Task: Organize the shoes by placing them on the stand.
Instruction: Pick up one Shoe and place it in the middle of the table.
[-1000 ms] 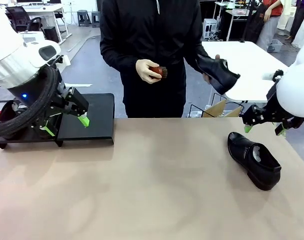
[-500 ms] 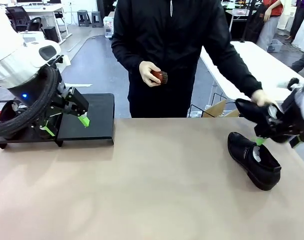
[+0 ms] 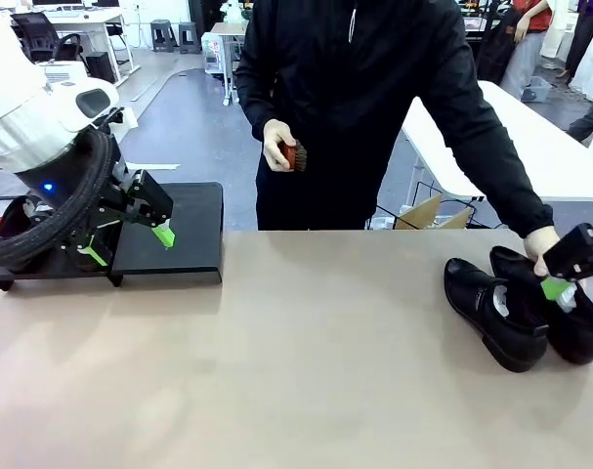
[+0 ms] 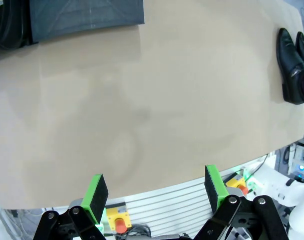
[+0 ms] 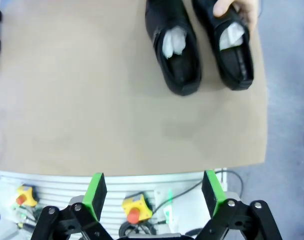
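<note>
The left gripper (image 3: 130,244) hangs with its green-padded fingers spread wide and nothing between them, right at the low black stand of flat, sloped panels (image 3: 184,230), in front of that stand's left half. Its wrist view shows the same wide gap between the pads (image 4: 96,192), with a dark panel of the stand (image 4: 86,17) at the top edge.

The right gripper (image 5: 154,191) is also spread wide and holds nothing. In the front view it sits well apart from the stand, at the opposite end of the beige table (image 3: 306,362), overlapping the person's hand (image 3: 542,242); whether it touches anything there cannot be told.

That hand grips the instep of a glossy black leather dress shoe (image 3: 570,327), which rests on the table farthest from the stand. From the right wrist, the fingers (image 5: 237,7) curl over its rim, and whitish paper stuffing shows inside this second shoe (image 5: 234,50).

Just beside it, on the side nearer the stand, lies the first shoe (image 3: 496,313), a matching black leather one, also stuffed with pale paper (image 5: 174,55). The two lie parallel, and both are off the stand.

The person's other hand (image 3: 276,145) is held above the table beyond the stand's right end, holding a small reddish-brown brush (image 3: 294,156).
</note>
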`<state>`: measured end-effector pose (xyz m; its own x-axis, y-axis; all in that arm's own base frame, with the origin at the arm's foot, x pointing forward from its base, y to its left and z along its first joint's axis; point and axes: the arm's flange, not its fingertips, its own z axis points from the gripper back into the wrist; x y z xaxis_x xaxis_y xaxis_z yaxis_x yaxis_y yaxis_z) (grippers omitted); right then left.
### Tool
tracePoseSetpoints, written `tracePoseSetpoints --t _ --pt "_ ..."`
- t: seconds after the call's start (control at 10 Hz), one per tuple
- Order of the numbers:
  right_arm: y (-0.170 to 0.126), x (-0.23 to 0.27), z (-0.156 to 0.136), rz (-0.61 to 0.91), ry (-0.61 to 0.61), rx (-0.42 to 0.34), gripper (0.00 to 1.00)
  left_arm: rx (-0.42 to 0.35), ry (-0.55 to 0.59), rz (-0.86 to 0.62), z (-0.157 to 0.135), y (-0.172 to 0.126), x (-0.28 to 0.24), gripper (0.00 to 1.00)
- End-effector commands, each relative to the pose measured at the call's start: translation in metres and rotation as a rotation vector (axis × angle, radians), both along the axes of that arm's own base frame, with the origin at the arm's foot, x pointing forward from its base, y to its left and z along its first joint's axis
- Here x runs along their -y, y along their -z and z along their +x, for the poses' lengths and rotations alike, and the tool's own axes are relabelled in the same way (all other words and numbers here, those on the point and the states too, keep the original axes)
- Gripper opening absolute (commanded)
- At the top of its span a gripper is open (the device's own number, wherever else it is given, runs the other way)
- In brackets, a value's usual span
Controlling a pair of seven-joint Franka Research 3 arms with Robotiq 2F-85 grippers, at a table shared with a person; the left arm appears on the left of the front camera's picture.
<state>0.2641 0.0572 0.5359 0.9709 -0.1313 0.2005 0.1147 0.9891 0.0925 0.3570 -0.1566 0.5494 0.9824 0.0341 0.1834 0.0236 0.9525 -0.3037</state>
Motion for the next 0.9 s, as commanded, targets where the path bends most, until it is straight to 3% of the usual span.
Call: tracePoseSetpoints --t 0.0,0.7,0.8 --pt "0.064 0.008 -0.010 0.056 -0.056 -0.063 1.00 0.002 0.011 0.008 0.000 -0.001 -0.002 1.00" --pt "0.066 -0.002 0.009 0.024 -0.070 -0.092 1.00 0.002 0.011 0.008 0.000 -0.001 -0.002 1.00" --pt "0.069 0.000 0.025 -0.009 0.121 -0.129 1.00 0.002 0.011 0.008 0.000 -0.001 -0.002 1.00"
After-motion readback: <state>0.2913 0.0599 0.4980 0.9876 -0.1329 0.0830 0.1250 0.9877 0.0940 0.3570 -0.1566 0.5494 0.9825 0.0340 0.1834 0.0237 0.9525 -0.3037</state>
